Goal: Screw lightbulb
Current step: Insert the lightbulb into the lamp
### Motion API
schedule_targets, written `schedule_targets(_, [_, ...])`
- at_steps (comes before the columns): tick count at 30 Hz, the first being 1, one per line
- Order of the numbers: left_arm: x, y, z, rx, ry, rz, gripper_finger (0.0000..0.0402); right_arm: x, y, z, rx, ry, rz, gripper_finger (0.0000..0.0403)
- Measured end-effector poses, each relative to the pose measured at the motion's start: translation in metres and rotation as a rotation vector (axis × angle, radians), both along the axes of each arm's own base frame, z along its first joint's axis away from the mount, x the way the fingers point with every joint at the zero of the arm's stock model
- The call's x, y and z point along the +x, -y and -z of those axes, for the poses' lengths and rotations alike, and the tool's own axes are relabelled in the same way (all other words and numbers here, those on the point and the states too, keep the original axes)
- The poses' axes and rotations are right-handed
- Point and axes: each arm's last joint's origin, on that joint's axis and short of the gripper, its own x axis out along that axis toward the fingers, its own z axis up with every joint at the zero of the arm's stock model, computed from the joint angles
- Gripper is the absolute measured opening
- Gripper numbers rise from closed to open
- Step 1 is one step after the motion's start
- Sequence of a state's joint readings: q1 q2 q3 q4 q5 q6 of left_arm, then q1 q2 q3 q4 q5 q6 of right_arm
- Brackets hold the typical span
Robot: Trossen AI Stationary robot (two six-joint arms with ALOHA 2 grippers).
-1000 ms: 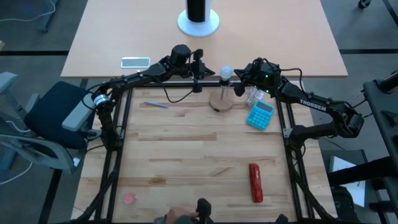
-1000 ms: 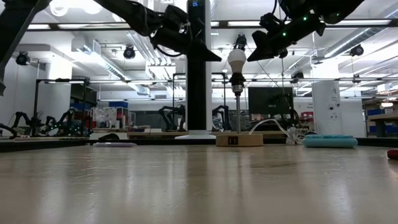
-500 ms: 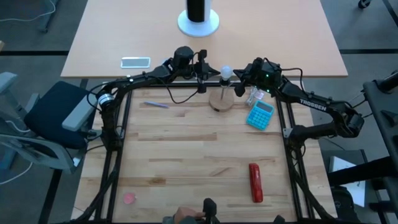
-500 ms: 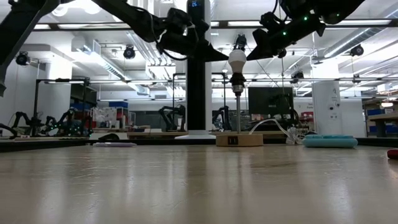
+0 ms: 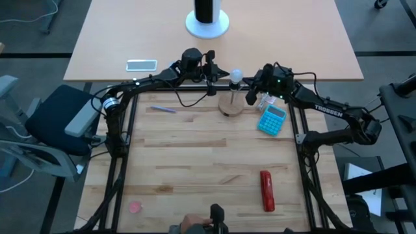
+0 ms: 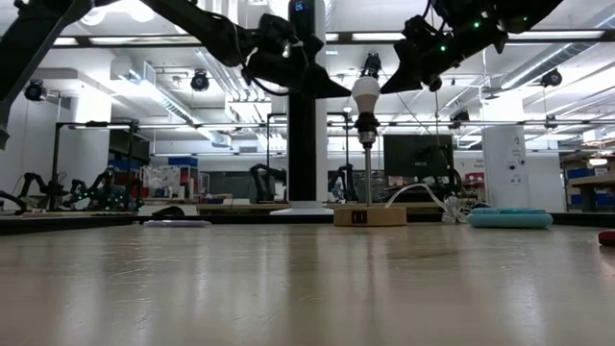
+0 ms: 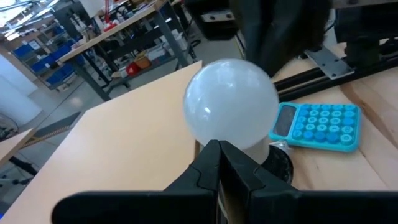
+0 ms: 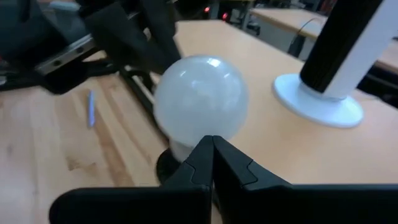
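**Bulb seated on its post, end effectors closed either side**

Lightbulb (image 5: pixel 236 76) upright atop the thin post of the round wooden stand (image 5: pixel 230 106), screw end down in the dark socket, as seen in the low view (image 6: pixel 365 95). Flanked by both arms: left end effector (image 5: pixel 209 79) just beside the bulb on one side, right end effector (image 5: pixel 251 95) just beside it on the other, bulb between the two. Both with fingers pressed together, gripping nothing; fingertips pointed at the bulb from each wrist camera (image 7: pixel 231 102) (image 8: pixel 200 99), near it but apparently not touching.

Judged progress: late stage. Bulb already placed in the socket and standing unsupported. Impossible to tell from these views whether threads are fully tightened. Left, at most: a final twist or check, then withdrawal of both arms.

Beyond the right end effector, a blue calculator (image 5: pixel 272 119) on the tabletop (image 5: pixel 195 156); nearer the front edge, a red cylindrical object (image 5: pixel 266 190).
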State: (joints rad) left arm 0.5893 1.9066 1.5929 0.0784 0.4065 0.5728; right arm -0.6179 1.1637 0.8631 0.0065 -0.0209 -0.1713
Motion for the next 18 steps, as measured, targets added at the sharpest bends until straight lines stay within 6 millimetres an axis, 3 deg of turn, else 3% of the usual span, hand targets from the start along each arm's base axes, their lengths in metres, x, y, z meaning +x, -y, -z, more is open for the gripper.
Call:
schedule_targets(10, [-0.0057,-0.0019,-0.0009,-0.017,-0.035,-0.029,0.0,-0.0021,-0.0034,0.0014,-0.001,-0.04,0.075,0.0])
schedule_targets(18, [-0.0017,0.0071,-0.0012,-0.019,-0.019,0.122,0.0,-0.0035,0.0023,-0.0065,-0.098,-0.009,0.101,0.0])
